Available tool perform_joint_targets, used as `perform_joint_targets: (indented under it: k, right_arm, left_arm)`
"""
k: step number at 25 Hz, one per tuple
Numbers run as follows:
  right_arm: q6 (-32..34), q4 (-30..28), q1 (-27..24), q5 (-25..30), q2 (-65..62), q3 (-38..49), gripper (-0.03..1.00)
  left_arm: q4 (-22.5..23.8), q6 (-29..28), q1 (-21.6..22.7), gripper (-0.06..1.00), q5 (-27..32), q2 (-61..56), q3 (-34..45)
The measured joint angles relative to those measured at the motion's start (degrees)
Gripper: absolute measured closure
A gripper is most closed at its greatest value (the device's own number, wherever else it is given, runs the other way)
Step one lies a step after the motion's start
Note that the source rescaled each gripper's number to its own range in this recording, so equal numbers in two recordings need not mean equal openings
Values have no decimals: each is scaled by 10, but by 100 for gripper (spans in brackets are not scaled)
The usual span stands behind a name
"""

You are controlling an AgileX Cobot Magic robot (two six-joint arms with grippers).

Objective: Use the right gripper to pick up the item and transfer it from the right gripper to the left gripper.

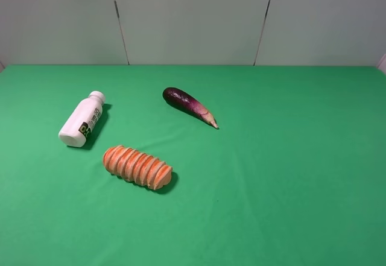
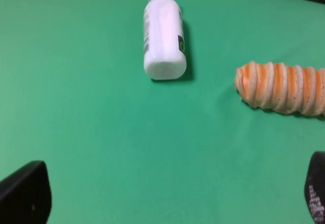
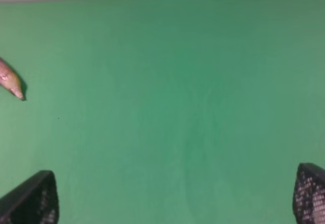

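The item, a small white bottle (image 1: 82, 120) with a white cap and dark lettering, lies on its side on the green cloth at the left of the high view. The left wrist view shows the same bottle (image 2: 163, 33), base toward the camera. Neither arm shows in the high view. My left gripper (image 2: 172, 196) is open, its two black fingertips (image 2: 25, 193) wide apart and well short of the bottle, nothing between them. My right gripper (image 3: 175, 198) is open too, over bare cloth, far from the bottle.
A ridged orange bread loaf (image 1: 137, 167) lies in front of the bottle; the loaf's end (image 2: 282, 88) also shows in the left wrist view. A purple eggplant (image 1: 189, 106) lies mid-table, its tip (image 3: 11, 82) showing in the right wrist view. Grey wall panels (image 1: 193, 19) stand behind the cloth.
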Motion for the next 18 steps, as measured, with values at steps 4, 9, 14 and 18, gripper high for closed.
perform_joint_targets:
  k: [4,9,14,18]
  right_arm:
    - [0,0,0,0,0,0,-3]
    - [0,0,0,0,0,0,-3]
    - [0,0,0,0,0,0,-3]
    - [0,0,0,0,0,0,-3]
  left_arm:
    - [0,0,0,-6,0,0,0]
    - [0,0,0,-6,0,0,0]
    - [0,0,0,-6,0,0,0]
    - [0,0,0,-6,0,0,0]
